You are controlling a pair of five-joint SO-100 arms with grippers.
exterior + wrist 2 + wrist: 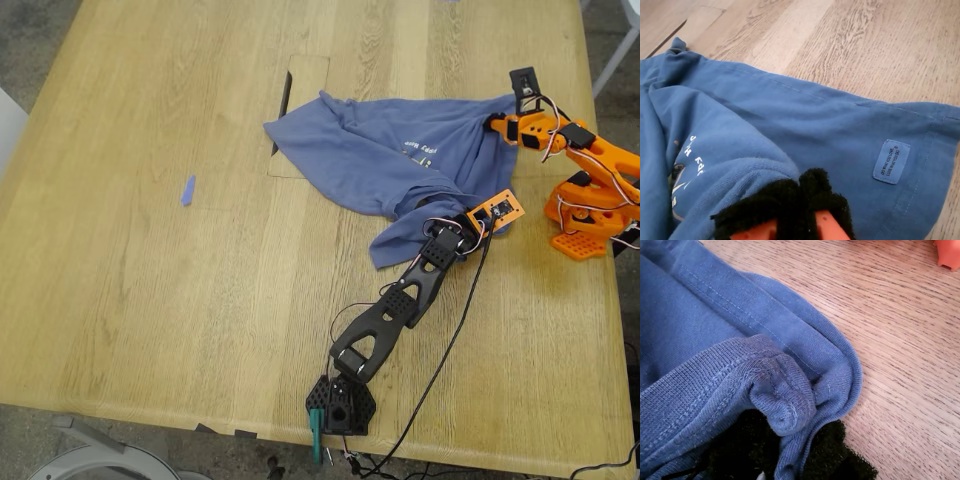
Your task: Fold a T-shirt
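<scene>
While the shirt (390, 160) lies bunched right of centre in the exterior view, my first gripper (790, 450) and second gripper (799, 200) both pinch it — pull apart evenly, flatten before folding.

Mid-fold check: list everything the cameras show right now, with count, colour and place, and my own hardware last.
T-shirt: one, slate-blue with small chest print, bunched toward the exterior view's right.
Sewn label: one, blue, near the shirt's hem.
Scrap: one, small, blue, lying apart on the exterior view's left.
Table: one, light wood, with a rectangular inset panel partly under the shirt.
Cables: dark, trailing off the table's near edge.
My first gripper: black arm, jaws shut on the T-shirt's ribbed edge.
My second gripper: orange arm at the exterior view's right, jaws shut on the T-shirt.
</scene>
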